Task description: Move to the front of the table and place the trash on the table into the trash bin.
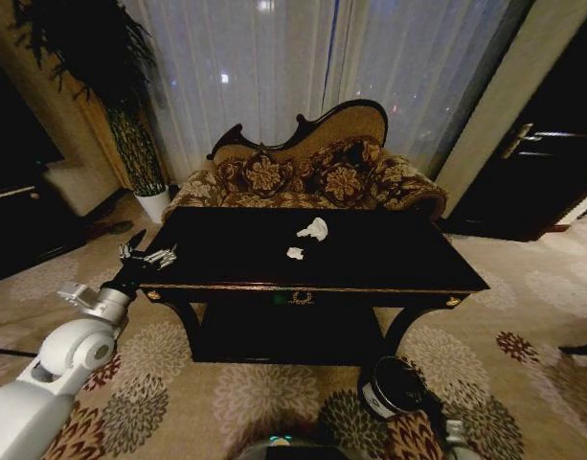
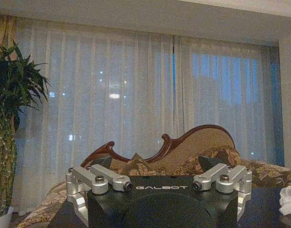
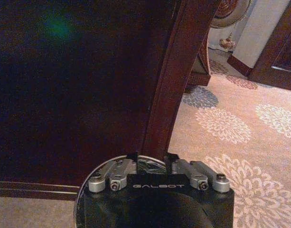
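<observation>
The black table (image 1: 226, 268) with gold trim stands right before me. Two white crumpled paper wads lie near its middle, a larger one (image 1: 314, 228) and a smaller one (image 1: 295, 253); the larger wad (image 2: 288, 199) also shows in the left wrist view. My left gripper (image 1: 151, 255) (image 2: 156, 164) hovers open and empty at the table's front left corner, well above the top. The dark trash bin (image 1: 394, 386) stands on the carpet under the table's front right. My right gripper (image 3: 151, 159) hangs just over the bin's rim (image 3: 157, 159), beside a table leg (image 3: 171, 80).
A carved floral sofa (image 1: 312, 168) stands close behind the table, with white curtains (image 1: 274, 67) beyond. A potted plant (image 1: 130, 134) is at the back left and a dark door (image 1: 542, 172) at the right. Patterned carpet (image 1: 523, 316) lies open to the right.
</observation>
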{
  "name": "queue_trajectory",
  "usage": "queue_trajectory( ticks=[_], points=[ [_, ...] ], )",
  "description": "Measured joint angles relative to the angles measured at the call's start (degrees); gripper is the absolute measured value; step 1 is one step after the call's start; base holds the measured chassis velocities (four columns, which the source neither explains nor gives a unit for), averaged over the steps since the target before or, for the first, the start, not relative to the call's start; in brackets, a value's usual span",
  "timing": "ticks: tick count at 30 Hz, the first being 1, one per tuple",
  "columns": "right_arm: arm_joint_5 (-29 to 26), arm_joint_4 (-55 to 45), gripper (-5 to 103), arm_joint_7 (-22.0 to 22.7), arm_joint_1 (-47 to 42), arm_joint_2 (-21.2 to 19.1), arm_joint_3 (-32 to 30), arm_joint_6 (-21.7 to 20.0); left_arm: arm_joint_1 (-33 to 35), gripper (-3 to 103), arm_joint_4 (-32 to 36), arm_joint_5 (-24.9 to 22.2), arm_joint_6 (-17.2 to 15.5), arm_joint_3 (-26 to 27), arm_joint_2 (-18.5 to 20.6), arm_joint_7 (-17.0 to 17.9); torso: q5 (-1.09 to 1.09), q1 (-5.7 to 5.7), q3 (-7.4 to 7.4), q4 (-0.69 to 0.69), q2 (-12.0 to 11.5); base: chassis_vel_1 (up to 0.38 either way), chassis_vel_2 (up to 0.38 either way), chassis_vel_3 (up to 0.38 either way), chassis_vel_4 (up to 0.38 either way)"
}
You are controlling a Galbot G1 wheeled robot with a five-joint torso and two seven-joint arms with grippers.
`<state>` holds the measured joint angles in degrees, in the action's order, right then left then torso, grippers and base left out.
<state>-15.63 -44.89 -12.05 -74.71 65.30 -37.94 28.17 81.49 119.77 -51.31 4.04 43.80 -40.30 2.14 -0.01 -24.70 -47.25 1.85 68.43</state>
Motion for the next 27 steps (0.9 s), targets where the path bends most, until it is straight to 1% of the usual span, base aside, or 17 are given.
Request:
queue_trajectory(
  ticks=[1, 3, 6, 7, 9, 11, 12, 15, 16, 17, 18, 20, 22, 25, 27],
  points=[
    [-0.09, -0.1, 37, 0.0, 0.06, 0.02, 0.0, 0.0, 0.0, 100, 0.0, 0.0, 0.0, 0.0, 0.0, 0.0, 0.0, 0.0, 0.0, 0.0, 0.0, 0.0, 0.0, 0.0, 0.0],
    [-0.13, -0.2, 37, 0.01, 0.07, 0.06, -0.01, 0.0, 0.0, 100, 0.0, 0.0, 0.0, 0.0, 0.0, 0.0, 0.0, 0.0, 0.0, 0.0, 0.0, 0.0, 0.0, 0.0, 0.0],
    [-0.24, -0.96, 54, 0.08, -0.23, 0.42, -0.02, -0.1, 0.0, 100, 0.0, 0.0, 0.0, 0.0, 0.0, 0.0, 0.01, 0.0, 0.0, 0.0, 0.0, 0.0, 0.0, 0.0, 0.0],
    [-0.24, -0.96, 54, 0.08, -0.23, 0.42, -0.02, -0.1, 0.0, 100, 0.0, 0.0, 0.0, 0.0, 0.0, 0.0, 0.01, 0.0, 0.0, 0.0, 0.0, 0.0, 0.0, 0.0, 0.0],
    [-1.06, -2.27, 65, 0.13, -1.22, 0.52, -0.3, -0.28, 0.0, 100, 0.0, 0.0, 0.0, 0.0, 0.0, 0.0, 0.01, 0.0, 0.0, -0.01, 0.0, 0.0, 0.0, 0.0, 0.0],
    [-1.65, -3.1, 65, 0.14, -1.81, 0.52, -0.46, -0.41, 0.0, 100, 0.0, 0.0, 0.0, 0.0, 0.0, 0.0, 0.01, 0.0, 0.0, 0.0, 0.0, 0.0, 0.0, 0.0, 0.0],
    [-2.17, -3.89, 70, 0.15, -2.32, 0.52, -0.59, -0.49, 0.0, 100, 0.0, 0.0, 0.0, 0.0, 0.0, 0.0, 0.01, 0.0, 0.0, 0.0, 0.0, 0.0, 0.0, 0.0, 0.0],
    [-7.27, -9.98, 86, -0.68, -6.68, 0.32, -2.07, -0.91, 0.0, 100, 0.0, 0.0, 0.0, 0.0, 0.0, 0.0, 0.01, 0.0, 0.0, 0.0, 0.01, 0.0, 0.0, 0.0, 0.0],
    [-7.81, -10.94, 86, -0.93, -7.5, 0.26, -2.44, -0.81, 0.0, 100, 0.0, 0.0, 0.0, 0.0, 0.0, 0.0, 0.0, 0.0, 0.0, 0.0, 0.01, 0.0, 0.0, 0.0, 0.0],
    [-8.6, -12.52, 92, -1.32, -8.96, 0.11, -3.12, -0.53, 0.0, 100, 0.0, 0.0, 0.0, 0.0, 0.0, 0.0, 0.01, 0.0, 0.0, 0.0, 0.01, 0.0, 0.0, 0.0, 0.0],
    [-8.6, -12.52, 92, -1.32, -8.96, 0.11, -3.12, -0.53, 0.0, 100, 0.0, 0.0, 0.0, 0.0, 0.0, 0.0, 0.01, 0.0, 0.0, 0.0, 0.01, 0.0, 0.0, 0.0, 0.0],
    [-12.04, -17.6, 99, -2.63, -13.43, -0.04, -5.46, 0.12, 0.0, 100, 0.0, 0.0, 0.0, 0.0, 0.0, 0.0, 0.0, 0.0, 0.0, 0.0, 0.01, 0.0, 0.0, 0.0, 0.0],
    [-12.7, -18.49, 99, -2.85, -14.13, 0.01, -5.84, 0.2, 0.0, 100, 0.0, 0.0, 0.0, 0.0, 0.0, 0.0, 0.0, 0.0, 0.0, 0.0, 0.02, 0.0, 0.0, 0.0, 0.0],
    [-17.05, -26.67, 100, -3.52, -20.7, 1.48, -9.7, 0.52, 0.0, 100, 0.0, 0.0, 0.0, 0.0, 0.0, -0.01, 0.0, 0.0, 0.01, 0.01, 0.01, 0.0, 0.0, 0.0, 0.0],
    [-18.1, -29.49, 100, -3.53, -23.08, 2.07, -11.07, 0.52, 0.0, 100, 0.0, 0.0, 0.0, 0.0, 0.0, -0.01, 0.01, 0.0, 0.01, 0.01, 0.02, 0.0, 0.0, 0.0, 0.0]
  ],
)
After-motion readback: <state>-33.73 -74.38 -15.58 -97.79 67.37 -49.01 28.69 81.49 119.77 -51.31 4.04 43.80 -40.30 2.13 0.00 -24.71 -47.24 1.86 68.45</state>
